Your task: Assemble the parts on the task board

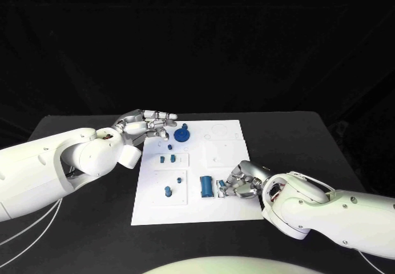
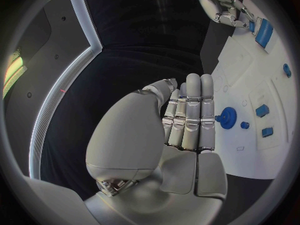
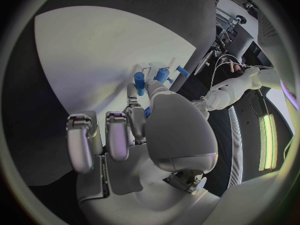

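Hands at the task board [image 1: 222, 208]
Left hand [image 1: 146, 127], fingers open, sits at 9 o'clock of the blue gear [image 1: 182, 135]; right hand [image 1: 244, 180] fingers pinch a small blue part [image 1: 221, 184].

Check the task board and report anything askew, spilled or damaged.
Nothing stands out. The task board lies flat and looks whole, the blue gear and blue cylinder sit on it, and the other small blue parts stay within its edges.
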